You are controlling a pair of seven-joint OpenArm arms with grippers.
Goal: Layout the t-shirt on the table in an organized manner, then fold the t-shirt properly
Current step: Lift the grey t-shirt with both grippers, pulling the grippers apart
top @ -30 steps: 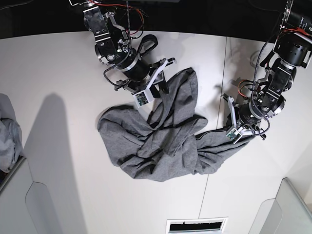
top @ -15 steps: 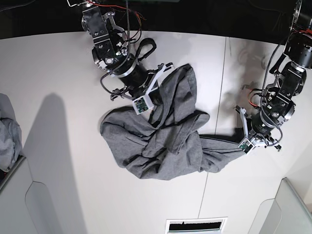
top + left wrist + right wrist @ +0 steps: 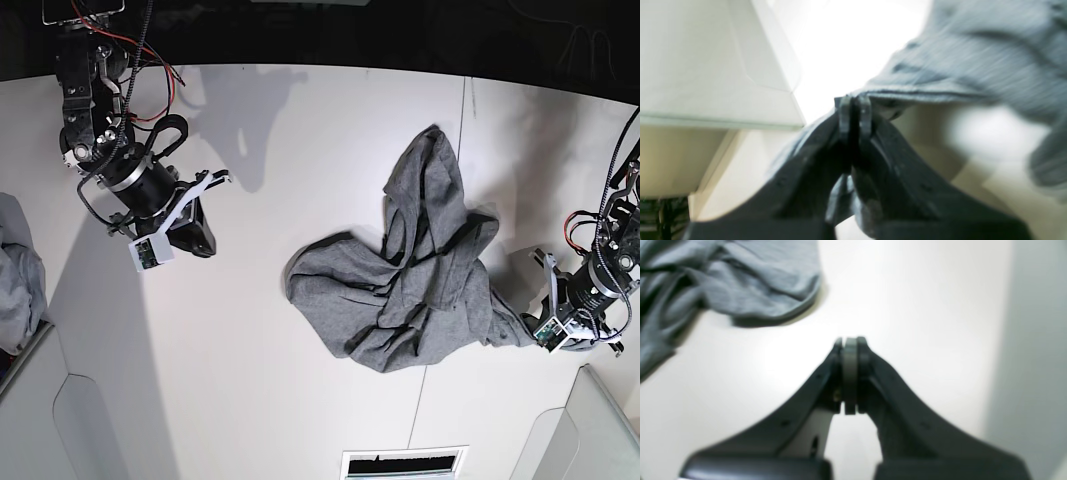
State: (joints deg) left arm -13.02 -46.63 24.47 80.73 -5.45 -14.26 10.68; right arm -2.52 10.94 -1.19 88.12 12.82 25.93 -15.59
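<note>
The t-shirt (image 3: 405,280) is lying crumpled on the table (image 3: 300,130), right of centre in the base view, its heather dark-grey cloth bunching into deep overlapping folds, with one tongue of fabric reaching toward the table's far edge and another trailing toward my left gripper (image 3: 545,322). I am clamping that gripper on a hemmed edge of the t-shirt (image 3: 940,63): in the left wrist view the dark fingertips (image 3: 844,113) are pressing together on a stitched seam, which the base view is showing only as cloth meeting the tool. The same wrist view, though blurred, is also showing a pale bin (image 3: 706,66) with angled walls just beside the grip.

My right gripper (image 3: 205,225) is hovering well apart from the shirt, over bare table. Its wrist view is showing what the overhead cannot: the black, wedge-shaped jaws are meeting flush with nothing between them, and a rounded, darker-seamed lobe of the shirt (image 3: 750,290) is resting on smooth matte white tabletop (image 3: 907,306). The base view alone is showing a paler grey cloth bundle (image 3: 18,270) at its left edge.
</note>
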